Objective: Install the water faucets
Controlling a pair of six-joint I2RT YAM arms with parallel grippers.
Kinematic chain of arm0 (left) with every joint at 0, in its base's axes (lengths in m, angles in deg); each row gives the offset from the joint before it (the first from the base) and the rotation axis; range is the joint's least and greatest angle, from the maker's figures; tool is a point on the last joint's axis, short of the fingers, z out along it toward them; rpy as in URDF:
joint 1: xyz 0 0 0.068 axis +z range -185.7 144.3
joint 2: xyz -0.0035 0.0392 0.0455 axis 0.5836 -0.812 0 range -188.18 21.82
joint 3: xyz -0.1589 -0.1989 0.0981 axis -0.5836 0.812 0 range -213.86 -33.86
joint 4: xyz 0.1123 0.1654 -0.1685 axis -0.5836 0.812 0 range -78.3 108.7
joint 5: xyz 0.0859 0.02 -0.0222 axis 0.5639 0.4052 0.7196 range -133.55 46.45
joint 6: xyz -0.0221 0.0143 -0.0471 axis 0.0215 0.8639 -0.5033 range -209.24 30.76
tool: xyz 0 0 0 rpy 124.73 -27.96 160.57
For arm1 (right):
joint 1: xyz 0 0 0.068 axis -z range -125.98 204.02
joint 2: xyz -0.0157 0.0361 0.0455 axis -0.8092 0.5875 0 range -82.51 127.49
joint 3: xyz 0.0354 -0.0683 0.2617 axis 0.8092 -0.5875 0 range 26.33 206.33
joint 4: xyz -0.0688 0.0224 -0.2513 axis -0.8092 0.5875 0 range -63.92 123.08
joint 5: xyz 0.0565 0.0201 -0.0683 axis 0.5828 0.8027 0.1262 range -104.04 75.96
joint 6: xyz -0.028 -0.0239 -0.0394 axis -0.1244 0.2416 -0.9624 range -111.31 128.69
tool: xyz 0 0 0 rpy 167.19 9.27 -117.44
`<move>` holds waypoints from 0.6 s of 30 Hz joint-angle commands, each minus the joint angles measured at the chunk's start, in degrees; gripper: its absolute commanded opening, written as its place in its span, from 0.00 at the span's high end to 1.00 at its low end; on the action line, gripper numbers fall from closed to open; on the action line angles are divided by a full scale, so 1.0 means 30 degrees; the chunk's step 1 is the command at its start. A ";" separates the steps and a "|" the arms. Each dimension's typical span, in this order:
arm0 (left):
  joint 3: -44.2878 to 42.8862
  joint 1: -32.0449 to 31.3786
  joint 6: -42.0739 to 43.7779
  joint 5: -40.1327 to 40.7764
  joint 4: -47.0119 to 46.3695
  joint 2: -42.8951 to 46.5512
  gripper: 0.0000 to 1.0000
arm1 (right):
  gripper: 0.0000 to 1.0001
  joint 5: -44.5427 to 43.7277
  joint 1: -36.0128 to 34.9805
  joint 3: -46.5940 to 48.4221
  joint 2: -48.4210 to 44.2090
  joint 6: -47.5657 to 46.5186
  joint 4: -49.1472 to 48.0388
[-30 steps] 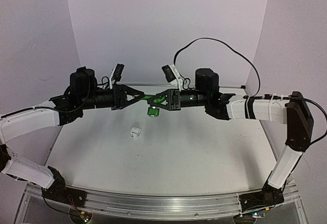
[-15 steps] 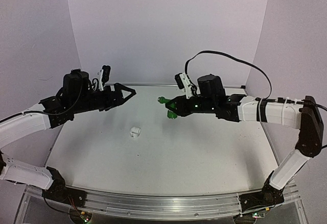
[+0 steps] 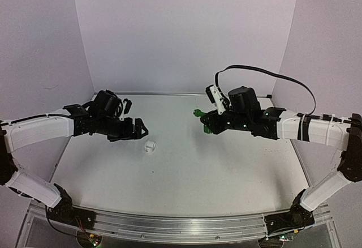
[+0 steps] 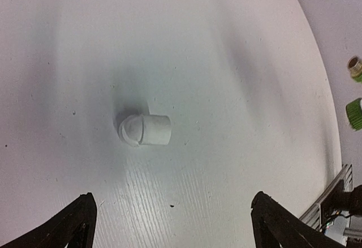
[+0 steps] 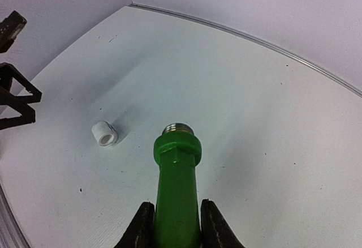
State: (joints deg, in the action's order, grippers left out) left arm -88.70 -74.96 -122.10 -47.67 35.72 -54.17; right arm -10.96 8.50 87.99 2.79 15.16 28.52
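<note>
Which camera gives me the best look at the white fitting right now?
Left wrist: the white fitting lies large and centred, its rounded end clear. Top external shows only a small white blob; right wrist shows it small, at left.

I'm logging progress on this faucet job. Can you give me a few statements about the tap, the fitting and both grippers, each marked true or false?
1. The right gripper is shut on the green tap. True.
2. The white fitting sits on the tap's threaded end. False: it lies on the table, apart from the tap.
3. The left gripper is open and holds nothing. True.
4. The tap's metal thread is buried between the right gripper's fingers. False: it sticks out bare beyond them, pointing away from the gripper.
</note>
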 commanded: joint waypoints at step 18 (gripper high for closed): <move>-0.5073 0.3163 0.7924 -0.8371 0.2682 -0.6928 0.10 | 1.00 0.2281 0.0005 -0.2573 -0.3988 -0.2842 -0.1489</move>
State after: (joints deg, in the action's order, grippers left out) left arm -101.43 -68.47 -103.24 -64.55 44.27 -73.01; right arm -5.74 8.50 81.33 -6.17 9.07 27.74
